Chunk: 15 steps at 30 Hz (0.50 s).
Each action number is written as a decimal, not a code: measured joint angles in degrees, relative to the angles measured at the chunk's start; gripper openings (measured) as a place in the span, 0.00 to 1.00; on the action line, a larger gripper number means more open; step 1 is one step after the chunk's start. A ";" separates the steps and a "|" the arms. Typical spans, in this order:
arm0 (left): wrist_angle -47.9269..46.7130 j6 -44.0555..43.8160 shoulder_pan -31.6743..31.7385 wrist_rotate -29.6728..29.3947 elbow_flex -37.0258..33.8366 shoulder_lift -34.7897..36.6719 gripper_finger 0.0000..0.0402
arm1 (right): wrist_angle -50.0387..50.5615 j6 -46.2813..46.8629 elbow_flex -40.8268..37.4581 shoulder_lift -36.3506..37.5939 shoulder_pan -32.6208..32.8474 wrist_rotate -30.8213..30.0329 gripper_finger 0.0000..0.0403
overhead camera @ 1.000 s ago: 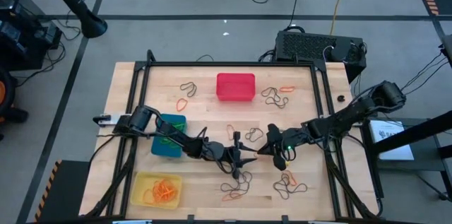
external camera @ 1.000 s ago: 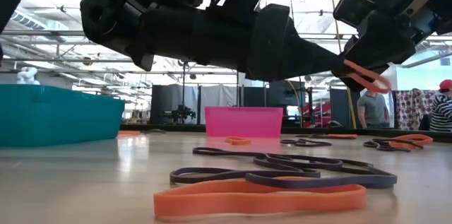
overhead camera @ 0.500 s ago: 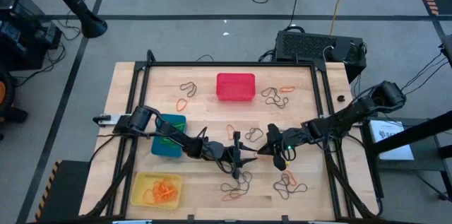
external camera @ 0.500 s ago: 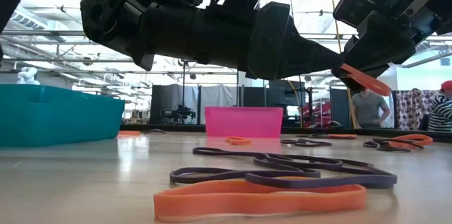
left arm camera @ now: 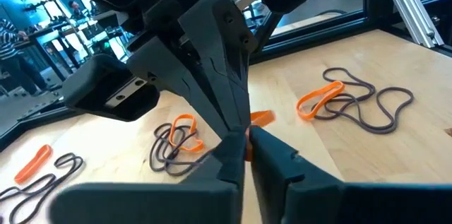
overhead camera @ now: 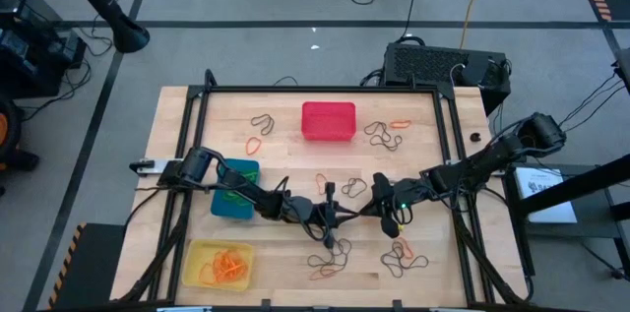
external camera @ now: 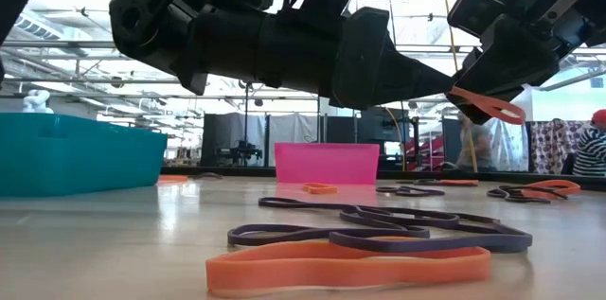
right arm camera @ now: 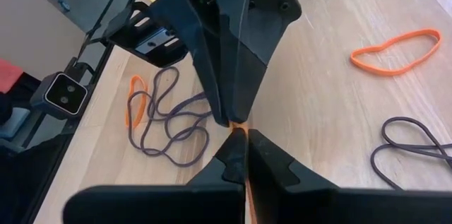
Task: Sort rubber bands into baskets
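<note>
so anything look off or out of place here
Both grippers, left gripper and right gripper, pinch one orange rubber band in mid-air over the table's middle, tip to tip. Nothing looks spilled or damaged.

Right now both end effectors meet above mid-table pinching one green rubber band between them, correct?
Not green: the thin elastic rubber band is orange, as the low view shows. The left end effector and right end effector do meet above mid-table, both pinching it.
</note>
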<state>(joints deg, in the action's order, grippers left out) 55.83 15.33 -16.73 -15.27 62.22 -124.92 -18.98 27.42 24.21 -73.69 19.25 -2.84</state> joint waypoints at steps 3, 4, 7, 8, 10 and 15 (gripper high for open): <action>0.00 0.00 0.00 0.00 0.00 0.00 0.02 | 0.05 -0.15 0.00 0.00 0.00 0.15 0.00; -0.04 0.00 0.00 0.00 0.00 0.00 0.02 | 0.04 -0.55 0.00 0.00 0.00 0.16 0.00; -0.96 -0.03 0.00 0.00 0.00 0.04 0.03 | 0.05 -2.35 0.00 0.05 0.00 0.17 0.00; -1.21 -0.04 0.00 0.00 0.00 0.04 0.03 | 0.11 -3.05 0.00 0.21 0.00 0.16 0.01; -1.36 -0.08 0.00 0.00 0.00 0.04 0.03 | 0.19 -4.13 0.00 0.75 0.00 0.17 0.03; -4.82 -4.21 -1.41 -1.30 -0.09 1.25 0.03 | -0.02 -7.35 0.07 2.41 -0.02 1.73 0.14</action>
<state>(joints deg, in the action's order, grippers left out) 51.01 11.12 -18.14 -16.57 62.13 -123.67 -19.00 20.07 24.27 -71.28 19.23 -1.10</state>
